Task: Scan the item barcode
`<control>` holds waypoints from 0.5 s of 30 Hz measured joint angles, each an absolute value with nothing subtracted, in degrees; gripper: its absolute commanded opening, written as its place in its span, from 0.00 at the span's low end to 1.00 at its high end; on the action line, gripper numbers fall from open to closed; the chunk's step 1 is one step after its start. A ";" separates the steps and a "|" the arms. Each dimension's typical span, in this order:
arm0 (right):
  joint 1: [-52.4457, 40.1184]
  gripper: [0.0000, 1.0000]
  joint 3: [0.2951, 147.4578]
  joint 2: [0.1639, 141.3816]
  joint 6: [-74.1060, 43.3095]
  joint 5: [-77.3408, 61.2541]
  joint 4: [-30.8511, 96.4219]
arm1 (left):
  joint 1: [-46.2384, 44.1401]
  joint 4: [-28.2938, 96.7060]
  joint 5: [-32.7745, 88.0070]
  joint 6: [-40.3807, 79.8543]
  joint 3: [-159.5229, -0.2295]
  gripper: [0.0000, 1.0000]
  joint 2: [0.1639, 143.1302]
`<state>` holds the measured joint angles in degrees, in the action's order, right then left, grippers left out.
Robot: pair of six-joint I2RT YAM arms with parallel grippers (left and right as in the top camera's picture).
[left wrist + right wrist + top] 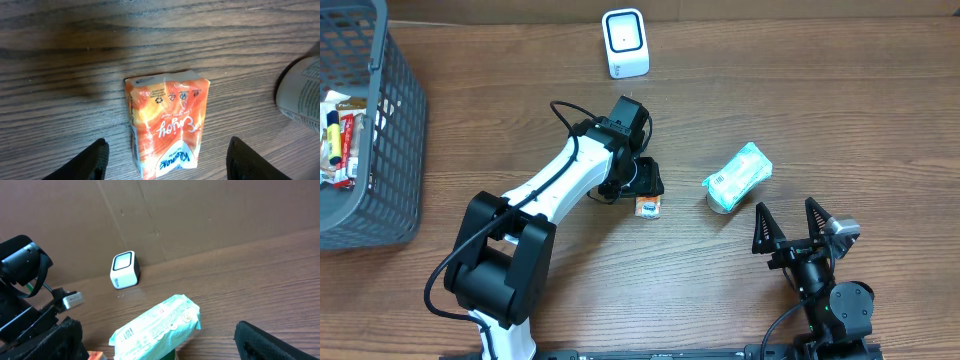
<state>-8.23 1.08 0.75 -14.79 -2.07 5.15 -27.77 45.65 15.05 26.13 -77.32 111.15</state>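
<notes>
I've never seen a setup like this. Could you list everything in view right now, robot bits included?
table: one, brown wood, under everything
basket: one, grey, at the table's left edge
small packets: several, white, red and yellow, inside the basket
scanner: one, white, far edge, near the centre
tissue pack: one, orange, lying flat mid-table
wipes pack: one, pale green, right of the tissue pack
round container: one, grey-white with print, partly hidden by the wipes pack
left arm: one, white and black, reaching to mid-table
left pincer: one, black, open, fingers on either side of the tissue pack, not touching it
right pincer: one, black, open, near edge at right, holding nothing
</notes>
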 measured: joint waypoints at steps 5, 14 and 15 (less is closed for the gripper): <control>-8.23 1.00 1.08 0.75 -14.79 -2.07 5.15 | -28.56 46.04 13.78 26.41 -77.32 0.52 111.31; -8.23 1.00 1.08 0.73 -14.79 -2.07 5.13 | -31.16 46.46 8.40 28.12 -77.32 0.40 111.42; -8.23 1.00 1.08 0.75 -14.79 -2.07 5.15 | -31.18 46.52 7.84 28.49 -77.32 0.40 111.42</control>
